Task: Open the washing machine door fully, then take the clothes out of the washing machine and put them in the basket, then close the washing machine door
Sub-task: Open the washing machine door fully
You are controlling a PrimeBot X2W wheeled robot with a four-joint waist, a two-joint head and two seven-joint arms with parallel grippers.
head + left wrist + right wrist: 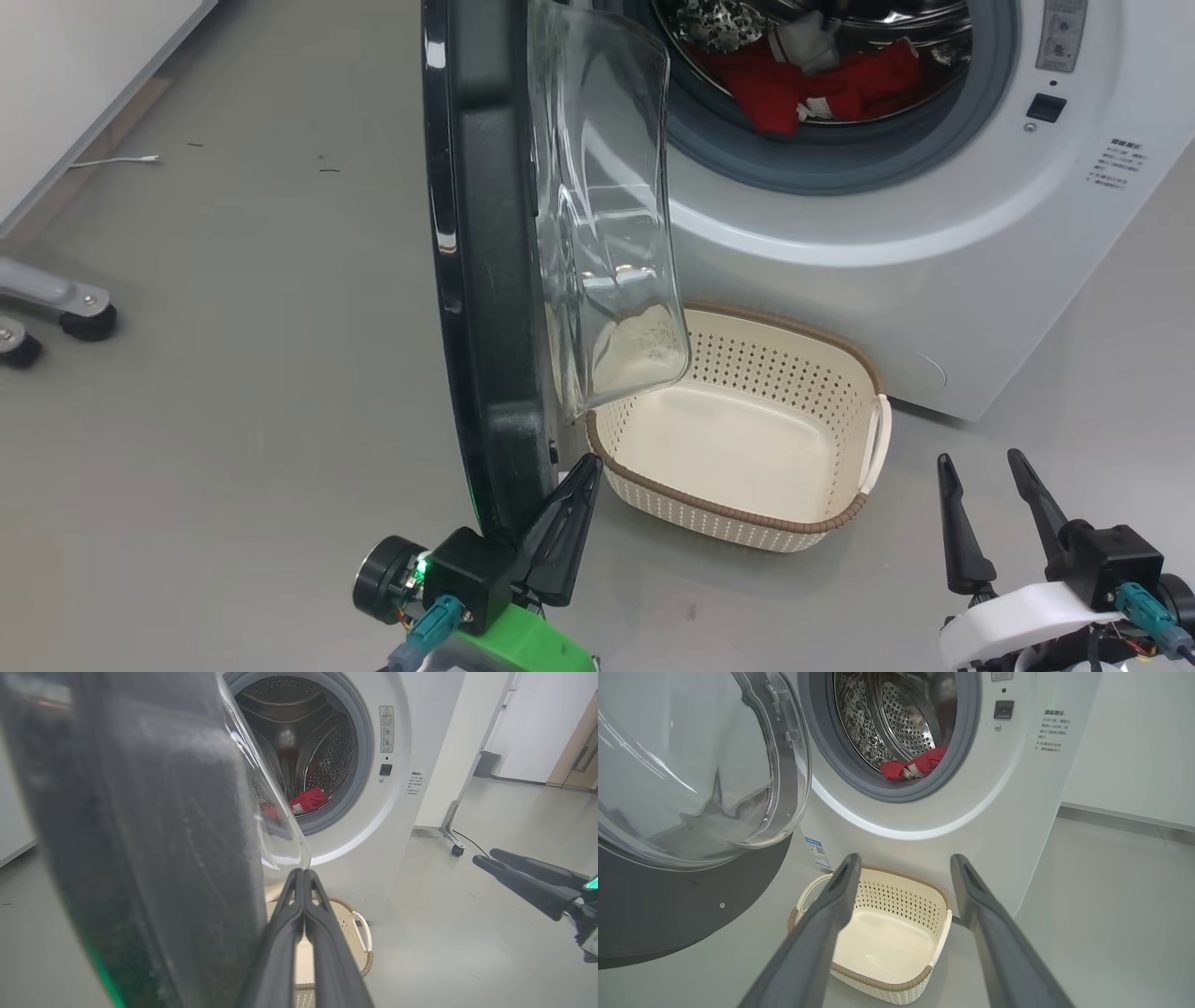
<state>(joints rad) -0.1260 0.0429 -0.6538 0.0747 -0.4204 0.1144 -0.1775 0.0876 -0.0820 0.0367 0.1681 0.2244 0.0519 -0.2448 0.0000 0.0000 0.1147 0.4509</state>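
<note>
I'd nudge the door (485,280) wider with my left gripper (588,464), pinched shut, empty; right gripper (980,457) stands wide.

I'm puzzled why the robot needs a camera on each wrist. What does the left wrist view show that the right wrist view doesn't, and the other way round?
Left wrist view's extras: the left gripper, shut beside the washing machine door, the right gripper out to the side, and a wheeled stand leg. Right wrist view's extras: a blue label low on the washing machine and the basket's whole inside, empty. Shared: the open door, the drum holding red clothes, and the basket.
</note>
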